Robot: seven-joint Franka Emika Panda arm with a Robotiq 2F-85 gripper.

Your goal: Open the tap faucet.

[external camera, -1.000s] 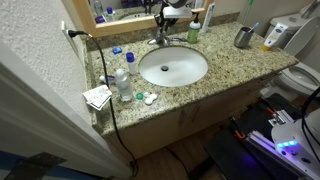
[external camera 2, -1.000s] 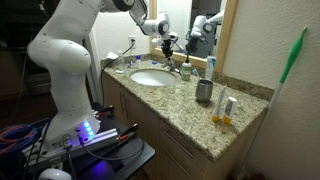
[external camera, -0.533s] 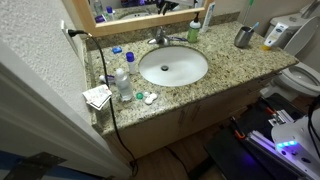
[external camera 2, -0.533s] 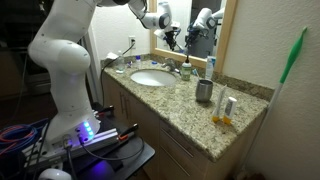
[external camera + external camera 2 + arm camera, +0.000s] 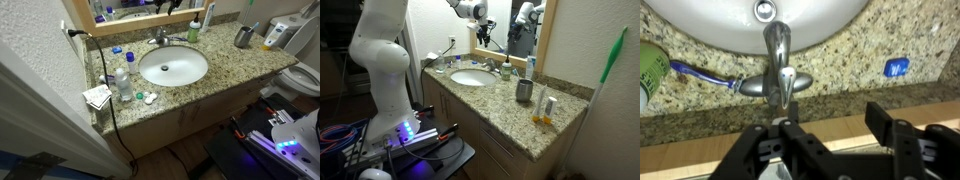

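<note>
The tap faucet (image 5: 780, 75) is small and chrome, and its spout reaches over the white basin (image 5: 700, 18) at the top of the wrist view. Its lever handle points down toward my gripper (image 5: 830, 125). The gripper hangs above and behind the faucet, over the wooden mirror ledge. Its black fingers (image 5: 883, 122) stand apart with nothing between them. In both exterior views the gripper (image 5: 172, 6) (image 5: 486, 32) is lifted clear of the faucet (image 5: 160, 38) (image 5: 483, 62). No water shows in the basin (image 5: 173, 67).
On the granite counter (image 5: 225, 62) stand a grey metal cup (image 5: 243, 37), a green bottle (image 5: 194, 32), a clear bottle (image 5: 123, 82), a blue cap (image 5: 117, 50) and folded paper (image 5: 97, 96). A toothbrush (image 5: 700, 73) lies left of the faucet. The mirror (image 5: 525, 25) rises behind.
The gripper was shut down at the faucet handle a second ago. It has since let go, opened and risen up toward the mirror.
</note>
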